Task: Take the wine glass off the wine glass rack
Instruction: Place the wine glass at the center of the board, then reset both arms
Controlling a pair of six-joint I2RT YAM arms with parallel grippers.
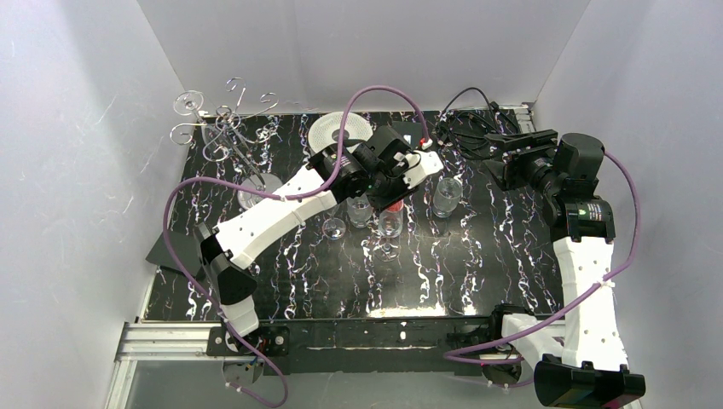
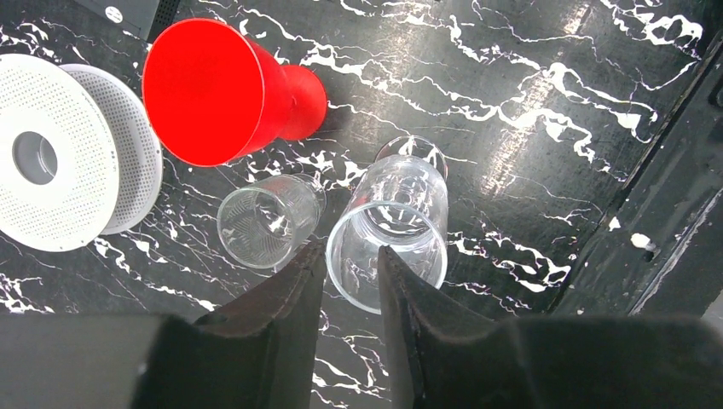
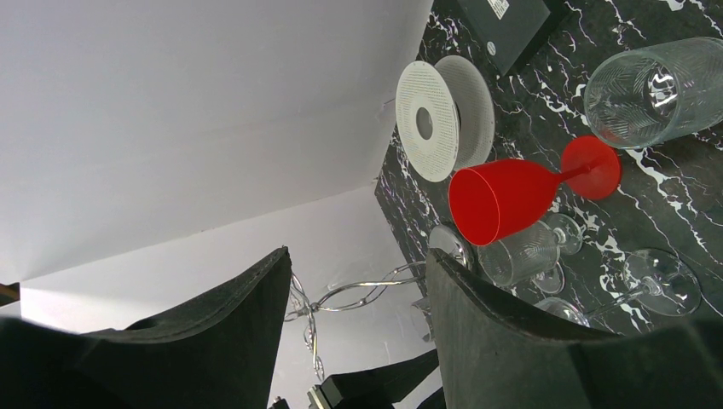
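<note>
Left gripper (image 2: 351, 251), jaws narrowly parted, straddles the near rim of a wine glass (image 2: 388, 230) standing upright on the worktop (image 2: 529, 102), well apart from the rack (image 1: 226, 128), where another glass (image 1: 189, 104) hangs. Widen fully, then rise straight, so no finger tips it. Right gripper (image 3: 358, 332) gapes empty

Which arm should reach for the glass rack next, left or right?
Left, probably. The rack stands at the far left, nearer the left gripper; the right gripper hangs at the far right.
</note>
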